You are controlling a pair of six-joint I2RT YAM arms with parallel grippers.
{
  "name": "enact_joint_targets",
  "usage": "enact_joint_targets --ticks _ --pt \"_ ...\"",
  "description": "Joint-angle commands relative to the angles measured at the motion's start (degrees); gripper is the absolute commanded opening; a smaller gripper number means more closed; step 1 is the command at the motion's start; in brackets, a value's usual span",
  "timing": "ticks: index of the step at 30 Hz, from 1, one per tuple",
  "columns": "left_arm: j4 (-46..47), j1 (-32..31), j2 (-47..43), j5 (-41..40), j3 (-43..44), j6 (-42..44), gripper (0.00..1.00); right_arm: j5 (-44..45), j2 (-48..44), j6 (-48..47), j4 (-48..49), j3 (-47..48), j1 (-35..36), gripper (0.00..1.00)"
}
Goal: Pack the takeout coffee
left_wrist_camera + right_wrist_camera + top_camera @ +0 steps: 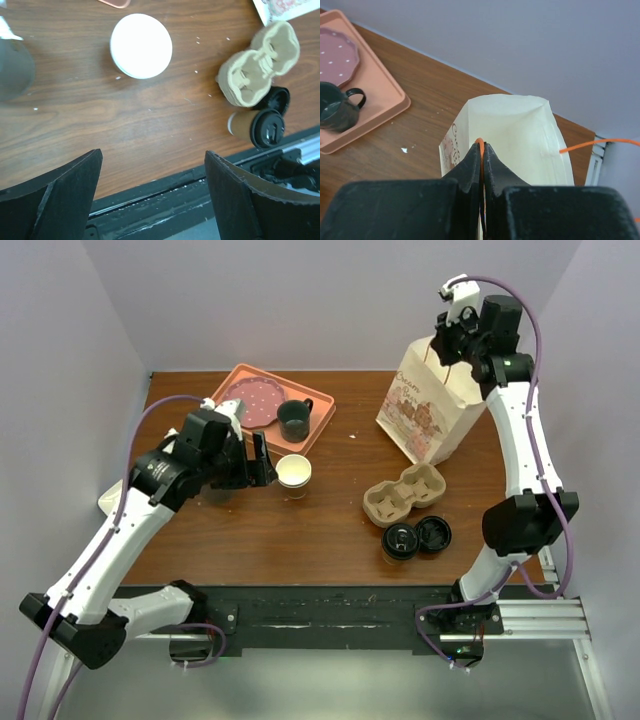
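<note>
Inspection from the near side of the table [250, 540].

1. Takeout coffee [399, 543]: sits on the table at its near right, at 6 o'clock of the pulp cup carrier [403, 492] and just beside it. In the left wrist view its tan body shows beside the black lid, but it stands upright. No jaws touch it.
2. Loose black lid [434, 533]: at 3 o'clock of the coffee, close against it.
3. Paper bag [430, 405]: upright at the far right, at 1 o'clock of the carrier.
4. Right gripper [443, 343]: raised over the bag's top. The wrist view shows the jaws pressed together on a thin orange strip at the bag's upper edge.
5. Left gripper [264, 468]: raised over the table at 9 o'clock of an open white cup [293, 472], just beside it. The jaws stand wide apart and hold nothing.
6. Salmon tray [318, 398]: at the far left, carrying a dotted plate [250, 400] and a dark green mug [294, 418], the mug at 3 o'clock of the plate.
</note>
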Motion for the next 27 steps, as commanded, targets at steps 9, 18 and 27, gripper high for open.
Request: enact_joint_targets --ticks 9,18,27 --pt "-6.74 -0.13 9.01 -9.97 16.38 -1.70 0.84 -17.28 -7.18 -6.34 5.32 -7.54 3.56 0.00" --pt "-8.07 0.31 18.15 -11.21 29.58 -0.74 0.83 -18.87 -13.33 -13.29 3.12 -15.46 9.89 0.00" --pt "1.51 0.40 23.88 -5.68 31.53 1.46 0.82 -19.85 -21.95 -14.00 5.84 -30.31 16.30 0.07"
